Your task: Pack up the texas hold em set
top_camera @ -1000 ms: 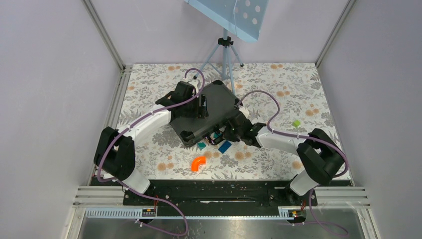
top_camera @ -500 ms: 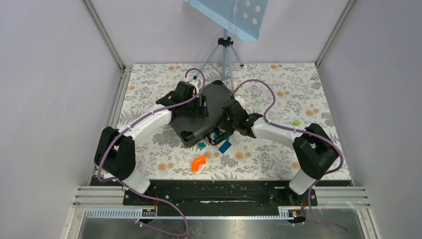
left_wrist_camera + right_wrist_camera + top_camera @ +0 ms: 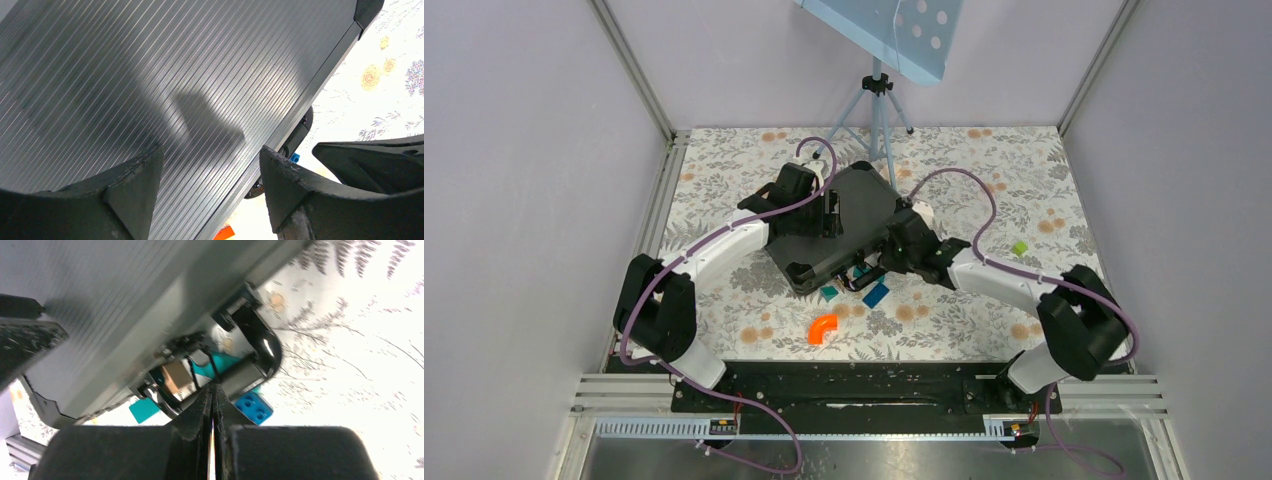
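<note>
Nearest the arm bases, an orange curved piece (image 3: 824,328) lies on the floral table (image 3: 1024,180). Just beyond it sit a teal block (image 3: 828,293) and a blue block (image 3: 876,294), close under the near edge of the black briefcase (image 3: 844,215).

The right pincer (image 3: 882,263) is at that near edge. Its wrist view shows the two fingers pressed flat together with nothing between them, and the tips are right at the case's black handle (image 3: 257,347). Whether they touch it I cannot tell.

The briefcase lies flat near the middle of the table, turned at an angle, lid up.

The left pincer (image 3: 829,215) is over the ribbed lid. Its fingers (image 3: 132,192) are spread well apart and hold nothing, with mostly the lid showing between them.

A small green piece (image 3: 1020,247) lies well apart to the right. A tripod (image 3: 877,110) stands at the far edge.
</note>
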Robot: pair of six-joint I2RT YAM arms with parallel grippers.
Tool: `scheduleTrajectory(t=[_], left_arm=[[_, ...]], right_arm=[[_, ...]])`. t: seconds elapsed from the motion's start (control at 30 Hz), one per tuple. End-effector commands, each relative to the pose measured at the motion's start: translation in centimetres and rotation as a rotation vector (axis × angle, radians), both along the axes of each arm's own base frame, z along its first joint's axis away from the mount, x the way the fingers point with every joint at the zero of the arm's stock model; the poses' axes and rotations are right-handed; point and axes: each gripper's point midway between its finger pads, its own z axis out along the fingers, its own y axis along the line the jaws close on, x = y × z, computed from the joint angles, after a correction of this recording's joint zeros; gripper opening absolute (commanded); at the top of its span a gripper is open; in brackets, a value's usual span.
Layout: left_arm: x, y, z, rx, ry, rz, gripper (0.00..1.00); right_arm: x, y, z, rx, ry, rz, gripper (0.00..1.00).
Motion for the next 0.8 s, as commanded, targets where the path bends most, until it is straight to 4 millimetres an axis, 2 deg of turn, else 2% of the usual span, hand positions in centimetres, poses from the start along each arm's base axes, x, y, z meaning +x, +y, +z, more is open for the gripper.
scheduleTrajectory(t=[0.0,0.17,0.23,0.3,0.43,0.77], left_arm=[[-2.9,0.9,-3.7,0.085,0.156,-0.02,0.7],[-2.9,0.9,-3.8,0.085,0.16,-0.019,0.7],[-2.9,0.9,-3.8,0.087,0.161,-0.018,0.7],[-2.9,1.0,-3.7,0.088,0.16,-0.017,0.7],[-2.9,1.0,-3.7,0.091,0.157,-0.017,0.7],[-2.8,1.0,-3.7,0.093,0.156,-0.015,0.7]], right_arm=[[-1.2,-2.4,-0.2,0.0,0.009,-0.081,0.01],[-2.4,-2.3,-1.9,0.036,0.056,-0.08,0.01],[-2.3,-1.8,-2.1,0.055,0.055,-0.065,0.01],[-1.8,-0.5,-1.7,0.1,0.032,-0.029,0.01],[-1.2,0.6,-1.8,0.104,0.04,-0.005,0.02],[-0.3,1.4,-2.3,0.089,0.05,0.001,0.02]])
